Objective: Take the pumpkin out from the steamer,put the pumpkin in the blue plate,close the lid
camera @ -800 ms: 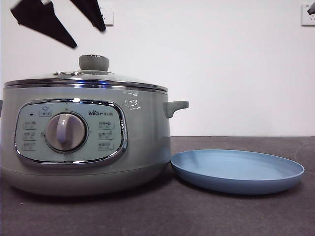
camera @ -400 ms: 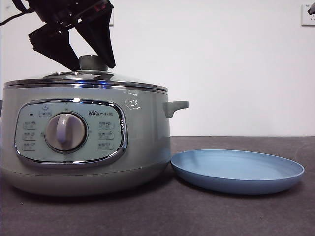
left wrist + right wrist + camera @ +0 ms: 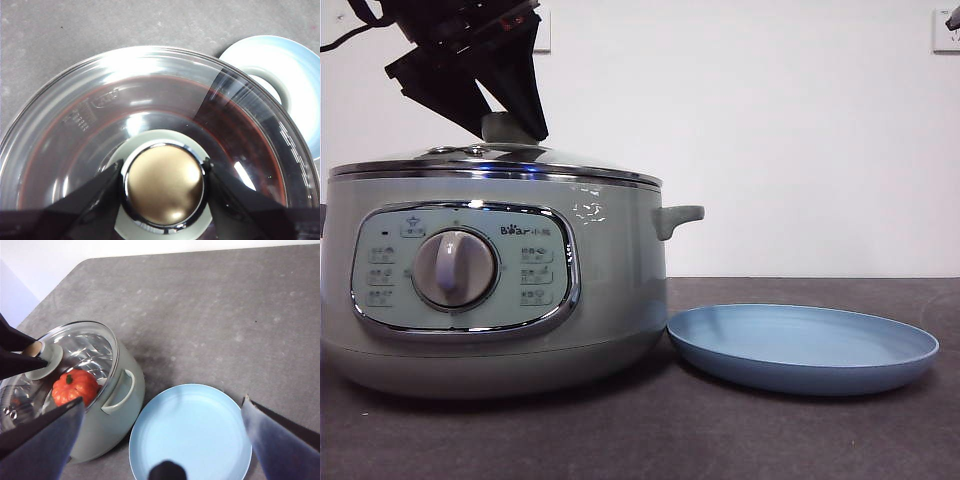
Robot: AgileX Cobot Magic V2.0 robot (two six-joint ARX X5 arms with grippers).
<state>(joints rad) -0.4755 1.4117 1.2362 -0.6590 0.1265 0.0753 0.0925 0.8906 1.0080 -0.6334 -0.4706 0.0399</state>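
Observation:
The sage-green steamer (image 3: 610,290) stands at the left of the table with the glass lid (image 3: 550,160) sitting on it. My left gripper (image 3: 510,130) is down on the lid from above, and both jaws press against the lid's knob (image 3: 165,185), shut on it. Through the glass the orange pumpkin (image 3: 75,386) shows inside the pot. Right beside the steamer lies the blue plate (image 3: 800,345), with nothing on it. My right gripper (image 3: 162,401) hangs high over the plate, jaws wide open and holding nothing.
The pot's side handle (image 3: 678,217) juts out toward the plate's near rim (image 3: 145,430). Grey tabletop (image 3: 225,315) stretches beyond the plate. A white wall stands behind, with a black arm tip (image 3: 952,18) at the top right corner.
The left gripper has come down from above the lid, and its jaws have closed in around the knob. The lid, pot and plate have not moved.

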